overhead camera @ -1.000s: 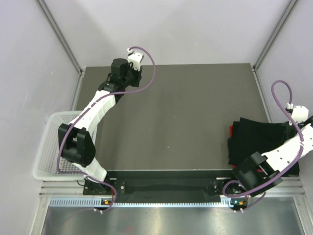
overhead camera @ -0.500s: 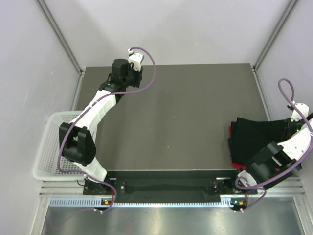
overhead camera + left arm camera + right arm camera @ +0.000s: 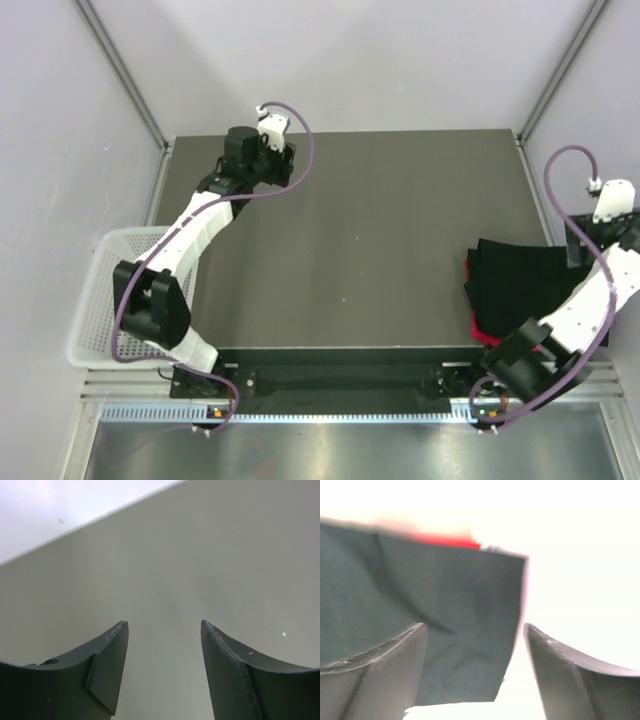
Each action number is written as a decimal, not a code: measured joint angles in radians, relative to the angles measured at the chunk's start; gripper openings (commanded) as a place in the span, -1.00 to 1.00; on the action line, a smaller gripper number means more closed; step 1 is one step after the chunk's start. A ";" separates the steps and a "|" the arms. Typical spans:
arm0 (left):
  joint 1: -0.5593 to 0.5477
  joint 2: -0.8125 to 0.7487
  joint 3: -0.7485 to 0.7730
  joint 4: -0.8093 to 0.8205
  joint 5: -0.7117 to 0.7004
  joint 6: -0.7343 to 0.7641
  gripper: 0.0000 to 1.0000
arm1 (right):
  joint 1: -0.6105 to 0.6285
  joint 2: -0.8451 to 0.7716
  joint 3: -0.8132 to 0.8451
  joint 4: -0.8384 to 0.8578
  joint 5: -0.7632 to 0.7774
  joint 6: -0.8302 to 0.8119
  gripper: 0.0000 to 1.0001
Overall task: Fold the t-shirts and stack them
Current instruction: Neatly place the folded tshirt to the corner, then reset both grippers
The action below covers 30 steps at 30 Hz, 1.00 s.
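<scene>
A folded black t-shirt point(image 3: 520, 290) lies at the table's right side, on top of a red one whose edges point(image 3: 471, 266) peek out at its left. In the right wrist view the black shirt point(image 3: 420, 590) fills the space below the jaws, with a red strip point(image 3: 450, 541) behind it. My right gripper point(image 3: 575, 245) point(image 3: 475, 626) hangs open well above the black shirt, holding nothing. My left gripper point(image 3: 275, 162) point(image 3: 164, 625) stands open over bare table near the far left corner, far from the shirts.
A white mesh basket point(image 3: 100, 300) sits off the table's left edge beside the left arm. The dark tabletop point(image 3: 380, 230) stretches between the two arms. Grey walls and metal frame posts point(image 3: 125, 75) enclose the table.
My right gripper has opened, let go of the black shirt and drawn back toward the far side of the table. My left gripper has opened wider and shifted slightly at the far corner.
</scene>
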 measured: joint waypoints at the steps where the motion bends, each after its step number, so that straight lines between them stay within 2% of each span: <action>1: 0.000 -0.019 0.000 -0.002 -0.002 0.000 0.31 | 0.000 -0.046 0.000 0.027 -0.002 0.015 0.99; 4: 0.002 -0.075 0.001 -0.006 -0.004 0.006 0.37 | 0.001 -0.217 0.000 0.129 -0.024 0.063 0.99; 5: 0.002 -0.094 0.002 -0.009 -0.007 0.011 0.51 | 0.001 -0.268 -0.001 0.161 -0.044 0.084 0.99; 6: 0.002 -0.111 0.002 -0.014 -0.011 0.024 0.79 | 0.002 -0.311 -0.001 0.187 -0.068 0.105 0.99; 8: 0.002 -0.143 0.001 -0.030 -0.023 0.042 0.97 | 0.002 -0.380 -0.009 0.211 -0.161 0.148 1.00; 11: 0.003 -0.205 -0.043 -0.039 -0.042 0.050 0.97 | 0.002 -0.445 -0.072 0.233 -0.335 0.232 1.00; 15: 0.008 -0.341 -0.208 -0.047 -0.109 0.000 0.97 | 0.014 -0.549 -0.303 0.307 -0.532 0.375 0.99; 19: 0.040 -0.467 -0.377 -0.065 -0.156 -0.099 0.98 | 0.070 -0.698 -0.510 0.391 -0.622 0.491 0.99; 21: 0.060 -0.489 -0.407 -0.067 -0.176 -0.135 0.98 | 0.150 -0.733 -0.535 0.441 -0.616 0.535 0.99; 24: 0.069 -0.481 -0.406 -0.042 -0.194 -0.155 0.98 | 0.356 -0.600 -0.455 0.473 -0.542 0.559 0.99; 27: 0.069 -0.439 -0.378 -0.017 -0.201 -0.152 0.98 | 0.577 -0.298 -0.262 0.509 -0.378 0.575 0.99; 30: 0.069 -0.374 -0.330 0.024 -0.216 -0.135 0.98 | 0.724 -0.002 -0.087 0.544 -0.213 0.594 0.99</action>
